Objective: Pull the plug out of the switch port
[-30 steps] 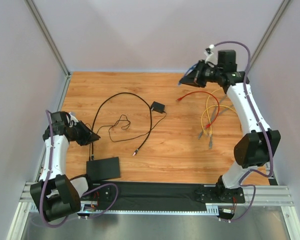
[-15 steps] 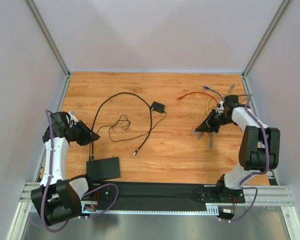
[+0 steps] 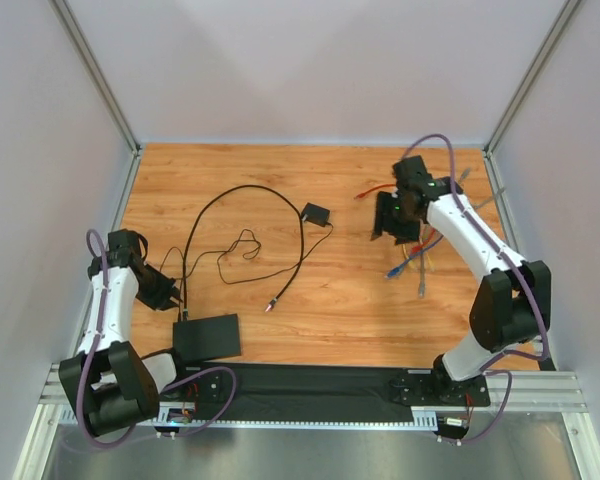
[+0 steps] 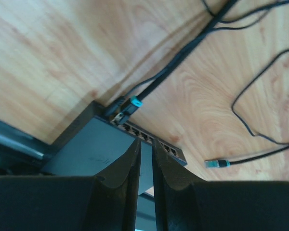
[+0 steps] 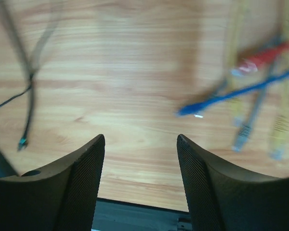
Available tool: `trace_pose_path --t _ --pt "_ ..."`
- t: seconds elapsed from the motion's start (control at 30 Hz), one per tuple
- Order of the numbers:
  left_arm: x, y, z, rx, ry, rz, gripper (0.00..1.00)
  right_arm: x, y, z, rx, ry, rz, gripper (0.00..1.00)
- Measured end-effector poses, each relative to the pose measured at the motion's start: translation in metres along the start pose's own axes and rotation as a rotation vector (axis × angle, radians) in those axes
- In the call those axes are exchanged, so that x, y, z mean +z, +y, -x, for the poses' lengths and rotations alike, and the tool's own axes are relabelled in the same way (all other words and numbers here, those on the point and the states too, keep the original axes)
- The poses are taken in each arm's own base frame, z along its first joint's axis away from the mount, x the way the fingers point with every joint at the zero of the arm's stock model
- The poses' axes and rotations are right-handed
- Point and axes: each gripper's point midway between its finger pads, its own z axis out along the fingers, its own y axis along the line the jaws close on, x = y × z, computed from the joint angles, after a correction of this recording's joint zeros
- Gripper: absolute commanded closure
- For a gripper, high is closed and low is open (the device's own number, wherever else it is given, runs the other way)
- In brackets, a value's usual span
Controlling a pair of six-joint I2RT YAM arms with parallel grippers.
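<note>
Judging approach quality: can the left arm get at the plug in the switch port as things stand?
Probably yes. The left tool hangs just over the switch port, and the plug sits exposed at its edge with nothing between, though the jaws look barely parted.

Table (image 3: 330, 310) is showing orange-brown wood grain. Switch port (image 4: 94, 151) is reading matte black. Plug (image 4: 127, 107) is wearing a teal tab on a black cord (image 4: 183, 52); loose cord end (image 4: 216, 163) is showing teal too. Red cable (image 5: 265, 55), blue cable (image 5: 231, 96), yellow cable (image 5: 282, 122) and grey cable (image 5: 248, 122) are lying blurred. Left arm (image 3: 108, 300) and right arm (image 3: 470, 235) are showing white shells, black joints, purple hoses.
</note>
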Motion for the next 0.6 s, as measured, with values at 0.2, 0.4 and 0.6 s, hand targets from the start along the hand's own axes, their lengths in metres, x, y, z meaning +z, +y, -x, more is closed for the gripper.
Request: trace_pose_path --t 0.2,0.4,0.6 --pt "-0.001 0.021 0.003 -0.034 -0.025 0.117 0.78 -0.009 0.191 -0.030 -0.369 -0.015 0.370 0.43" --pt "-0.005 0.038 0.001 -0.047 -0.038 0.204 0.78 0.068 0.323 -0.116 -0.570 0.211 0.566 0.51" --pt "-0.011 0.047 -0.004 -0.078 -0.045 0.243 0.78 0.102 0.383 -0.197 -0.637 0.400 0.700 0.65"
